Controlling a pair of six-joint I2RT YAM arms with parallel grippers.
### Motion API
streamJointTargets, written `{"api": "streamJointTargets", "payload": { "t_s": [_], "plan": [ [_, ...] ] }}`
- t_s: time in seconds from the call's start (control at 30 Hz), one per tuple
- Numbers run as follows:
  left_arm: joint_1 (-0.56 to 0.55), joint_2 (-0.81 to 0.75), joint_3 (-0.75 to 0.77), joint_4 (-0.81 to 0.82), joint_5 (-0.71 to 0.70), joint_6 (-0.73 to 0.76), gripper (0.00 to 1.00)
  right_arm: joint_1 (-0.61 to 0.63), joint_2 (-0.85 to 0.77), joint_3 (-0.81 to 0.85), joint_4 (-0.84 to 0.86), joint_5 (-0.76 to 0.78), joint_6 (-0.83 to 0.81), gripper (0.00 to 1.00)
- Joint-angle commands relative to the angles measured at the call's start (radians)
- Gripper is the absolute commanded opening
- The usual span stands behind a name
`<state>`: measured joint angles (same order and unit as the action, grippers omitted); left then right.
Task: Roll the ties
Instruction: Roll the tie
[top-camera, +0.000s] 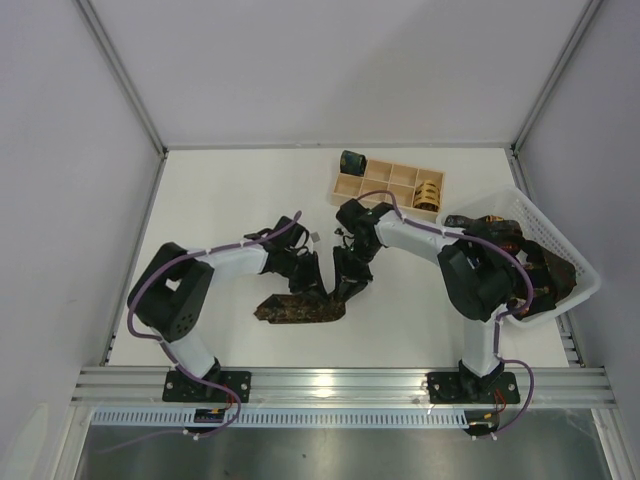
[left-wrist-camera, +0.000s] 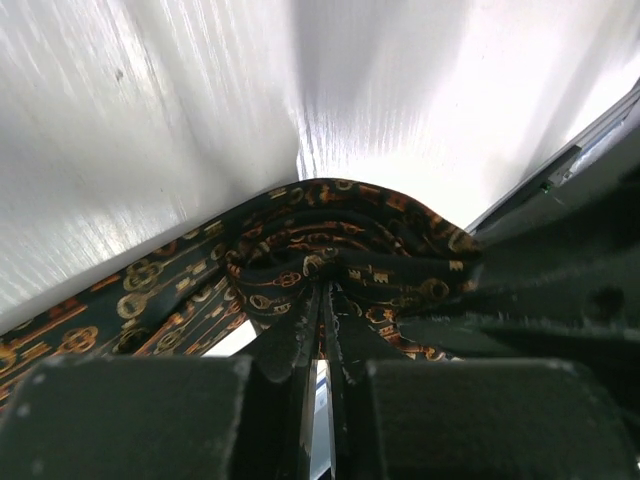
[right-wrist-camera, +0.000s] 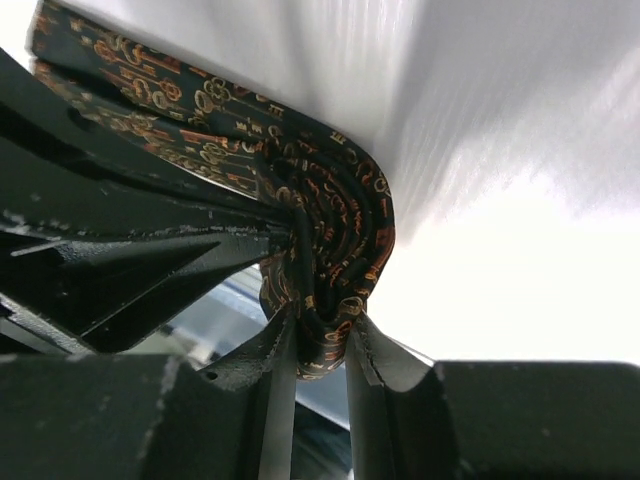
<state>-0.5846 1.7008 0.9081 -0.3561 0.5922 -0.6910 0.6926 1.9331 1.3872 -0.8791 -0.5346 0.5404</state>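
I see the tie (top-camera: 298, 310) lying on the white counter (top-camera: 230, 200) between my two arms. Its flat length runs toward the left arm's side and the other end is wound into a loose coil. My left claw (left-wrist-camera: 322, 350) is almost closed, nipping a fold of the patterned fabric at the coil's edge. My right claw (right-wrist-camera: 320, 345) is clamped narrow on the coil from the opposite side, with the rolled layers bulging just beyond its fingertips. Both claws sit close together.
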Motion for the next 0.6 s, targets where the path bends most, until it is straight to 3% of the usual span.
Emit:
{"api": "streamJointTargets", "payload": {
  "t_s": [0.0, 0.2, 0.57],
  "plan": [
    [-0.006, -0.038, -0.038, 0.022, -0.006, -0.004, 0.10, 0.067, 0.012, 0.114, -0.115, 0.131, -0.016, 0.16],
    [0.042, -0.121, -0.106, 0.013, -0.014, 0.008, 0.11, 0.162, 0.070, 0.229, -0.202, 0.272, 0.036, 0.15],
    [0.094, -0.222, -0.198, -0.027, -0.051, 0.038, 0.08, 0.225, 0.155, 0.355, -0.251, 0.350, 0.112, 0.16]
  ]
}}
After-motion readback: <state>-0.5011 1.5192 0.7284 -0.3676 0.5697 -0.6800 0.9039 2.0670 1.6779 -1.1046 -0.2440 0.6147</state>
